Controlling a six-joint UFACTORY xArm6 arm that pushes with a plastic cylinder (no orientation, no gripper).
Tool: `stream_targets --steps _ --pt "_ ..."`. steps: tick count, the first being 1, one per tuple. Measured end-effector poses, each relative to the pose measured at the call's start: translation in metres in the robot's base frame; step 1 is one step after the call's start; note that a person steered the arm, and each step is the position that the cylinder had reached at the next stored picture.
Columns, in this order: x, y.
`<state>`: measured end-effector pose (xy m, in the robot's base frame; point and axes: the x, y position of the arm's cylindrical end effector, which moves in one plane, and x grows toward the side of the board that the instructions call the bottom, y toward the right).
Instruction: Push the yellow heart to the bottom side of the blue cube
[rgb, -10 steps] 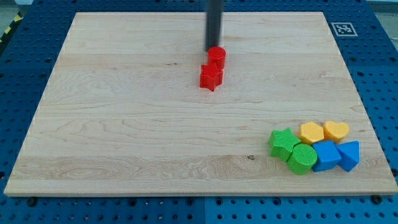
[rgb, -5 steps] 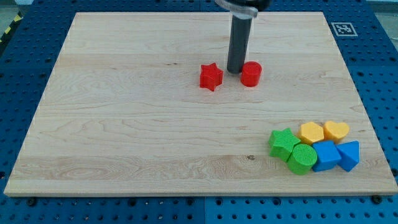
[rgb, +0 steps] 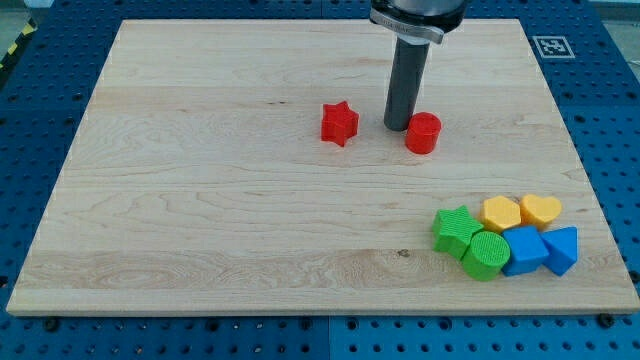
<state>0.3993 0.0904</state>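
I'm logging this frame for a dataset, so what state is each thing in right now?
my tip: on the board, against the red cylinder's left.
red cylinder: upright, beside the tip.
red star: alone, left of the tip.
yellow heart: in the cluster, above the blue cube, untouched.
blue cube: in the cluster, touching neighbours.
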Motion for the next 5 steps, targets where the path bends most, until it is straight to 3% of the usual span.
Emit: stream_targets --steps 5 --pt "0.022 0.048"
